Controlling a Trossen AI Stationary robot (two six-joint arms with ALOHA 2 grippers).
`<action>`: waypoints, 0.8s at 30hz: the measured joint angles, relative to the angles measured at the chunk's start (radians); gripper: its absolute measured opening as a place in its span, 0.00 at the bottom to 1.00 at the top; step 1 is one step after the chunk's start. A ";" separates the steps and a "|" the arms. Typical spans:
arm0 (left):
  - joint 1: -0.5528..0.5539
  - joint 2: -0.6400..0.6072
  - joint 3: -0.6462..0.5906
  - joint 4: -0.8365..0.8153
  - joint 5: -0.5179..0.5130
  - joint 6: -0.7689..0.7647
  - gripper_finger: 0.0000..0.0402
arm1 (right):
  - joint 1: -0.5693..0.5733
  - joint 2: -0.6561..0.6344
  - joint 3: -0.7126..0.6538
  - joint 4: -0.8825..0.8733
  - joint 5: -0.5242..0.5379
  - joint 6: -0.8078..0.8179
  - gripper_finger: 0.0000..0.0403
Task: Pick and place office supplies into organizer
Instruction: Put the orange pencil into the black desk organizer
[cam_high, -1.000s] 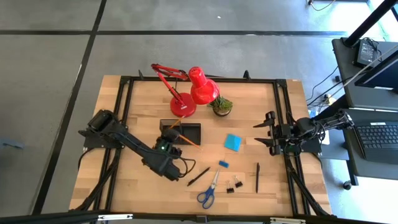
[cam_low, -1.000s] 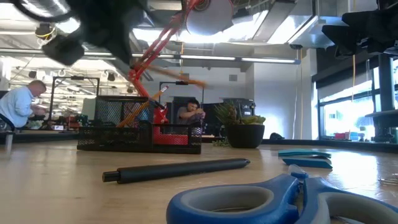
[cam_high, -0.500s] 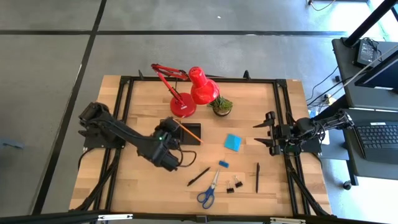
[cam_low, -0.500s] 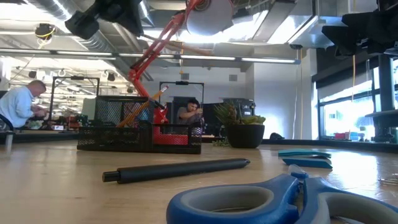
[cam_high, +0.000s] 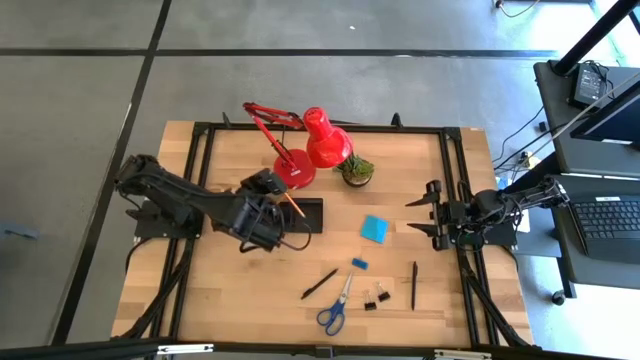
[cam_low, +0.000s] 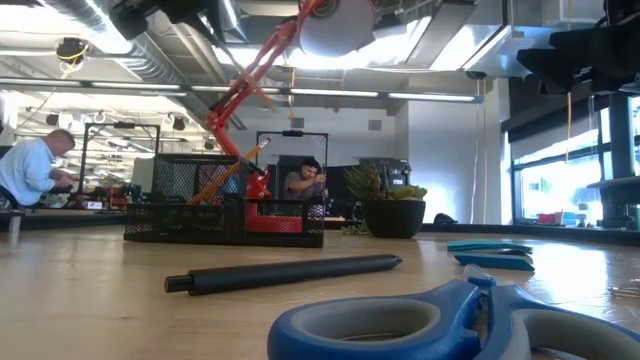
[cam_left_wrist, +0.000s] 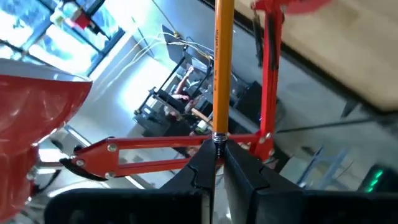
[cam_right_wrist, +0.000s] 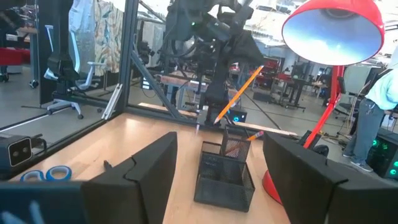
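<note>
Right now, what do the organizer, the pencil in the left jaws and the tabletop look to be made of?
Organizer: black wire mesh, probably metal; the table shows through its walls.
Pencil: wood, probably, with glossy orange paint and a silvery ferrule band just above the left gripper, whose jaws are shut on it.
Tabletop: pale wood, grain and board seams visible, matte.

A: Where does the high camera sit?
B: Straight above the desk (cam_high: 230, 300), far off, taking in the red lamp (cam_high: 310, 145) and the organizer (cam_high: 305, 212) just beside its base.
A: And the low one?
B: At desktop height, level, nearest the scissors (cam_low: 440, 325), facing the organizer (cam_low: 225, 215) with the lamp (cam_low: 250, 85) behind it.
A: The wrist cameras?
B: The left looks close along a pencil (cam_left_wrist: 221, 68) at the lamp's arm (cam_left_wrist: 168, 149). The right faces the organizer (cam_right_wrist: 227, 171) and lamp (cam_right_wrist: 333, 31) from across the desk.
</note>
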 joint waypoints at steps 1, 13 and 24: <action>0.005 -0.005 0.000 0.000 -0.004 0.035 0.03 | 0.000 0.000 0.000 -0.003 0.000 0.000 0.60; 0.087 -0.013 0.000 0.000 -0.041 0.346 0.03 | 0.000 0.000 0.000 -0.006 0.000 0.000 0.60; 0.131 -0.012 0.000 0.000 -0.038 0.514 0.03 | 0.000 0.000 0.000 -0.006 0.000 -0.002 0.60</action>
